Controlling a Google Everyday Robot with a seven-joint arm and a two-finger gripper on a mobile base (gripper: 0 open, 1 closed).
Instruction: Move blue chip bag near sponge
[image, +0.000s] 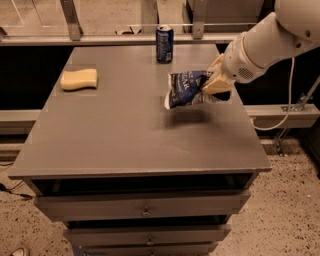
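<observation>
The blue chip bag (185, 88) hangs in the air above the right half of the grey table (125, 135), with its shadow on the tabletop below. My gripper (214, 80) is shut on the bag's right end and holds it lifted. The arm comes in from the upper right. The pale yellow sponge (79, 79) lies on the table at the far left, well apart from the bag.
An upright blue soda can (164, 44) stands at the table's back edge, just behind the bag. A metal rail runs behind the table. Drawers sit under the tabletop. The floor is speckled.
</observation>
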